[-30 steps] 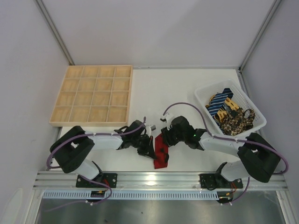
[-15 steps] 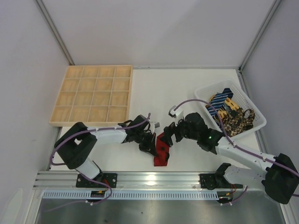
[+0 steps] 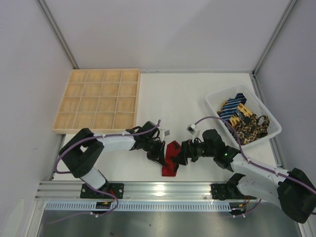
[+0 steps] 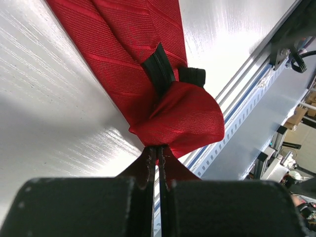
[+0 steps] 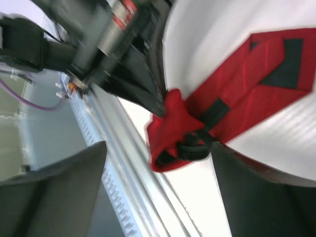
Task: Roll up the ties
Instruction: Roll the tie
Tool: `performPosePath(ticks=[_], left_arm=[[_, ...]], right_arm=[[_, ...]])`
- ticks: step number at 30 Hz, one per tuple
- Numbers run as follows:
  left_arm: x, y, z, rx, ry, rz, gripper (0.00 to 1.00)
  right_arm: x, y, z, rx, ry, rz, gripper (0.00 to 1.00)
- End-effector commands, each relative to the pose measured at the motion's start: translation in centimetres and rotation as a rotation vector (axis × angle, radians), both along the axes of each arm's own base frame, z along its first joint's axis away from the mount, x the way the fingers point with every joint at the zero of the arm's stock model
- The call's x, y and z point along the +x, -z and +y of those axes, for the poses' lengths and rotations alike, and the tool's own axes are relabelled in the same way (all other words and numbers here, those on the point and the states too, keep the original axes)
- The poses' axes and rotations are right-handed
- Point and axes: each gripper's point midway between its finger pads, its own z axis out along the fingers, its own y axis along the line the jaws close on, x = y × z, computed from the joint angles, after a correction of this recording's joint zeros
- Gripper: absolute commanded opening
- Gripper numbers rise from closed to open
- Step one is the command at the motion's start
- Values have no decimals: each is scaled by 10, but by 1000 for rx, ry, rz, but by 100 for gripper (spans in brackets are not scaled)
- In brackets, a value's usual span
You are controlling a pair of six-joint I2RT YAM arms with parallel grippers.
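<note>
Near the middle of the bench's near edge lies the red tie [image 3: 171, 158], light, limp and probably slippery (best pinched at its folded end), the left gripper [image 4: 157, 154] clamped on that fold while the right gripper [image 3: 181, 157] stands parted beside it.

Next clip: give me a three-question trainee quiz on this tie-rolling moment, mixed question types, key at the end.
1. True or false: the left tool is shut on a fold of the red tie.
2. The other ties lie: A) in the wooden tray, B) in the white basket, C) loose on the table.
3. Fill in: the right tool stands ____, with the red tie between its fingers and not yet clamped.

Key: 1 true; 2 B; 3 open.
</note>
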Motion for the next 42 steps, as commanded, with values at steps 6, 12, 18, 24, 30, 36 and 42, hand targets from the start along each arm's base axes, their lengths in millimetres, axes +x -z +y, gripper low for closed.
performPosePath(ticks=[6,12,18,24,30,36,42], left_arm=[[8,-11,-7,-24,20,-17,0],[8,-13,-7,-26,26,-19,0],[8,-17,-8,-41,36,-24,1],[8,-19,-9,-40,52,-22,0],[7,-18,-9,-39,66,-19,0],[6,-18,-9,-43,79,-19,0],[7,-18,-10,-42,88,-22,0]], right_arm=[[-3,5,9,51,25,38,99],[-2,16,12,20,51,19,100],[-3,26,13,12,47,34,78],[-3,38,19,-3,26,67,68],[-5,47,18,-34,24,83,66],[-3,55,16,-54,32,92,45],[-4,57,20,-48,14,112,27]])
